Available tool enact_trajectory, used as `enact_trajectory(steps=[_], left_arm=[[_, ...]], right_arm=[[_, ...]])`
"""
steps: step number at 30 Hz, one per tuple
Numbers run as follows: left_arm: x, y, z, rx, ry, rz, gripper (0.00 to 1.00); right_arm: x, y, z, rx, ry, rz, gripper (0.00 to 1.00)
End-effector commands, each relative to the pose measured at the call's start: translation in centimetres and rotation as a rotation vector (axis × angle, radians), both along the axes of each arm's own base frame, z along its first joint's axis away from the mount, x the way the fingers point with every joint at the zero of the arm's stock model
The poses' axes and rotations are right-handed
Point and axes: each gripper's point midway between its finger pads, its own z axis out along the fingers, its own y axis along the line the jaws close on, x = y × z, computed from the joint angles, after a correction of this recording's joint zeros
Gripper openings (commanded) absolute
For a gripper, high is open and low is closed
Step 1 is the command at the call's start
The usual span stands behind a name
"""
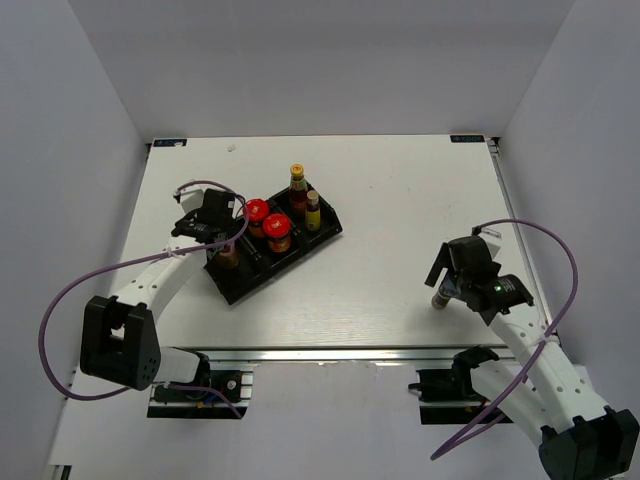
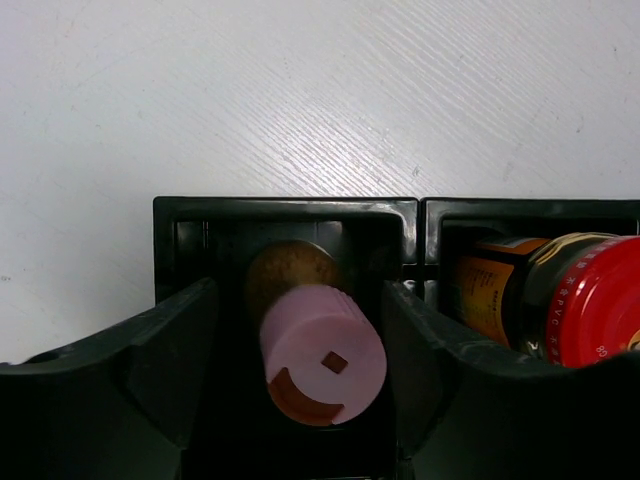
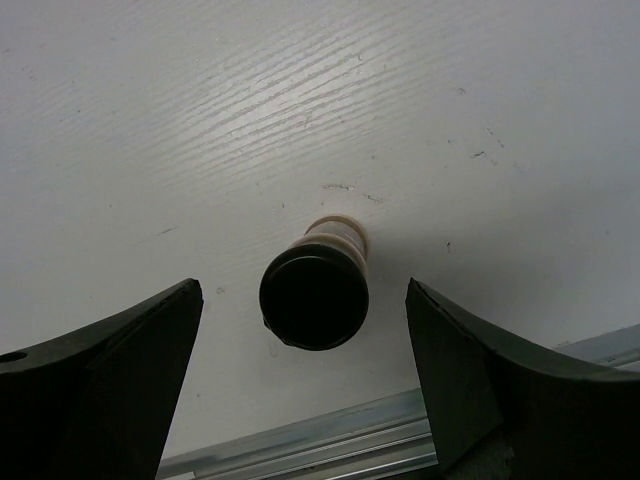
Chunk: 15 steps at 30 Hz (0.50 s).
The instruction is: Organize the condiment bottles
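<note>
Left claw (image 2: 300,300): open, fingers flanking pink-capped bottle (image 2: 322,355) in end compartment of black tray (image 2: 290,206), centre-left of overhead view. Right claw (image 3: 302,300): open, astride small dark shaker (image 3: 314,297) standing on worktop (image 3: 300,100), right of frame.

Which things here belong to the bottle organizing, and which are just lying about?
Job's own:
red-lidded jar, second red-lidded jar, tall yellow-capped sauce bottle, small yellow bottle and pink-capped bottle, all in the tray; dark shaker, standing on the table near the right arm; black tray.

Not the job's own:
table.
</note>
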Motion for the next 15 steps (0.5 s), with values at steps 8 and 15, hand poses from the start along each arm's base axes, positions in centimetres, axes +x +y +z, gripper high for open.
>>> enact_trajectory(steps=[8, 15], left_arm=[[-0.1, 0.0, 1.3, -0.018, -0.042, 0.001, 0.82], [-0.4, -0.3, 4.4, -0.057, -0.119, -0.02, 0.98]], right_arm=[[0.1, 0.6, -1.1, 0.028, 0.021, 0.012, 0.76], [0.6, 0.5, -0.6, 0.022, -0.014, 0.005, 0.5]])
